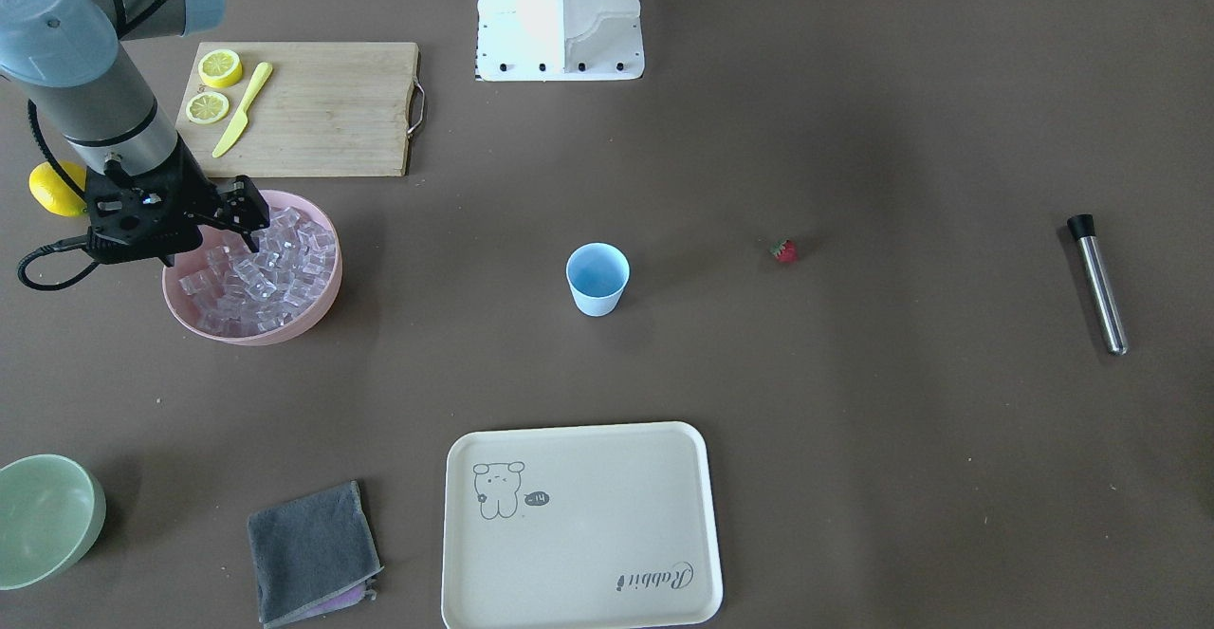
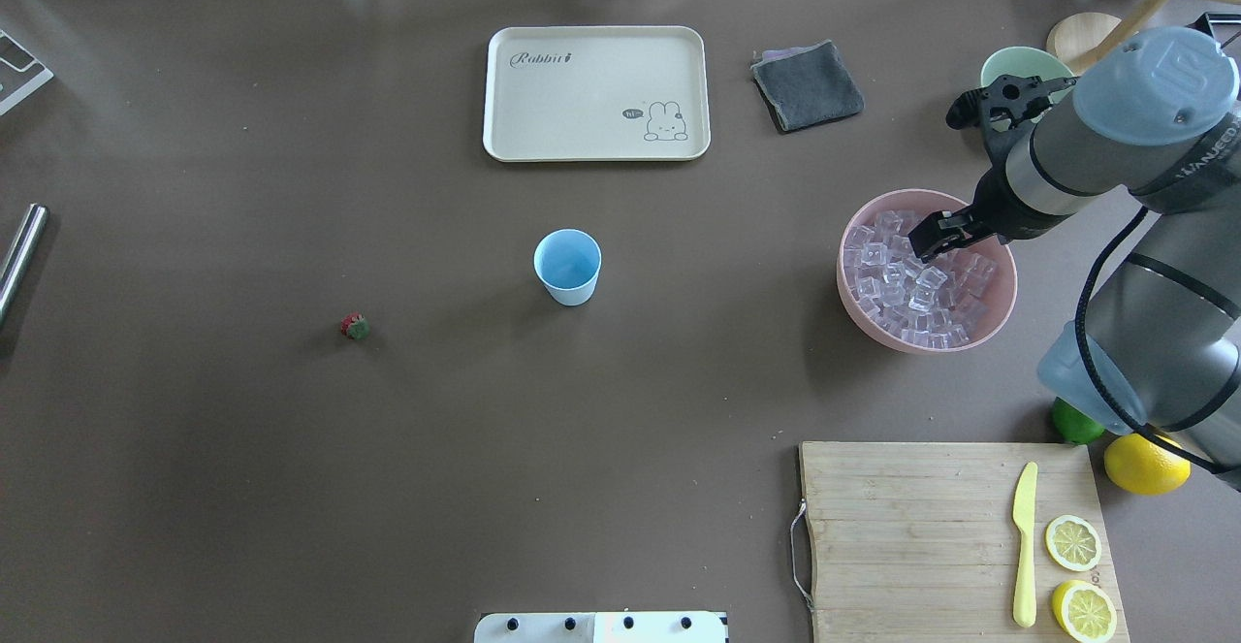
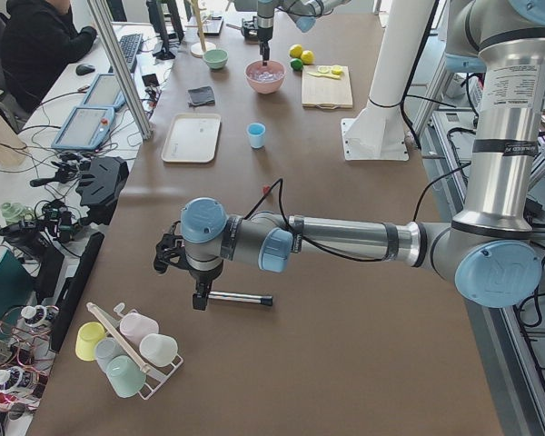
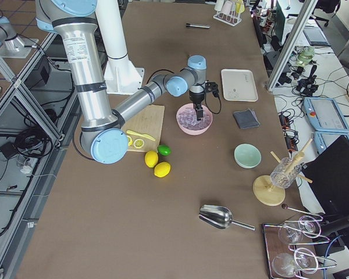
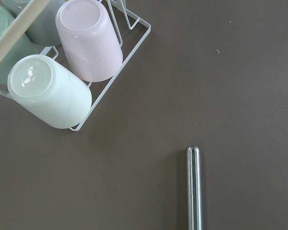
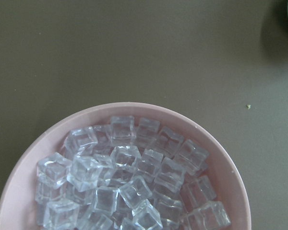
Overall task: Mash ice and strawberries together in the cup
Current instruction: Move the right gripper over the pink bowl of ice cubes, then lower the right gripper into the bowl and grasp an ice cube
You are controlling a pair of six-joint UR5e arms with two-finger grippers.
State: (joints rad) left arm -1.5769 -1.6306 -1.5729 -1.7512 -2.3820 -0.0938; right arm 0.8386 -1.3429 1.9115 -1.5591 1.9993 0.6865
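Ice (image 6: pixel 125 182) is heaped in the pink bowl (image 1: pixel 313 311) toward the table's right end. Right gripper (image 1: pixel 251 235) is pointed tip-down at the heap; jaws are apart; contact with the cubes cannot be told. Cup (image 1: pixel 597 278) is stood upright at mid-table. Strawberry (image 1: pixel 784 250) is laid on the bare top between cup and left end. Left gripper (image 3: pixel 200 300) is hung near the left end over a metal rod (image 3: pixel 245 298); jaw state cannot be told. Cutting board (image 1: pixel 322 107) is set by the robot-side edge, near the right end.
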